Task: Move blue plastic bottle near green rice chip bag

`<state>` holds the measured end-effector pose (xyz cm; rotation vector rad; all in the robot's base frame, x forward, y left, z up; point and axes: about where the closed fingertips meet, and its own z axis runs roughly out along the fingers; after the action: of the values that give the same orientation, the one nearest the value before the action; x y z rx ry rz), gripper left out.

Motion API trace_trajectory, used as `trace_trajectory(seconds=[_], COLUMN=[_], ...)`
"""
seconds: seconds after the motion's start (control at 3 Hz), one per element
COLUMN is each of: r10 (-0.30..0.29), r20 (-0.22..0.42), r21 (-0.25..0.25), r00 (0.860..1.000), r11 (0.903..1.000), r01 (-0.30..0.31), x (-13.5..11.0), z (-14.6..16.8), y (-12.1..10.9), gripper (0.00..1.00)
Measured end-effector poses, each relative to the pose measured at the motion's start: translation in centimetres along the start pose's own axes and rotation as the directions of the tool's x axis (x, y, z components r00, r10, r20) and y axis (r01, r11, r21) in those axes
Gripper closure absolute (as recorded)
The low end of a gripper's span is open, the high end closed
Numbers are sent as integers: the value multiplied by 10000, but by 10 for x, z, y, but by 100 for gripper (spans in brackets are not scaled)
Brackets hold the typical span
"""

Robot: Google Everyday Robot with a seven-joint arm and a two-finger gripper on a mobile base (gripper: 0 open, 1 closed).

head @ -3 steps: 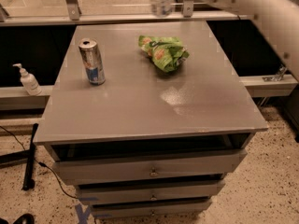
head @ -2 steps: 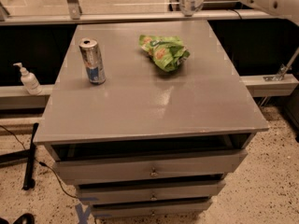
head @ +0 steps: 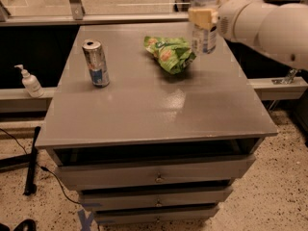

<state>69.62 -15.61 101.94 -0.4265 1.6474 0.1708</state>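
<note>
The gripper (head: 203, 17) reaches in at the far right, its fingers closed around the upper body of the blue plastic bottle (head: 204, 38). The bottle is upright, just right of the green rice chip bag (head: 169, 53). Held this high, the bottle could tip when released, or its base could shove the bag. I cannot tell whether it touches the tabletop (head: 144, 109).

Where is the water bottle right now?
The clear blue plastic bottle is top right, held in the gripper, just right of the green rice chip bag.
</note>
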Motion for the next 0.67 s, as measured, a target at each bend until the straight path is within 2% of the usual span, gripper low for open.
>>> trace_trajectory(seconds=[0.33,0.67], r10=[560,513], r20=[-217,0], r21=[-854,-1603], r00=[9982,9987], r11=[9947,9858], r01=[-576,-507], x=[49,76], z=[17,22], y=[25,42], gripper=[100,100])
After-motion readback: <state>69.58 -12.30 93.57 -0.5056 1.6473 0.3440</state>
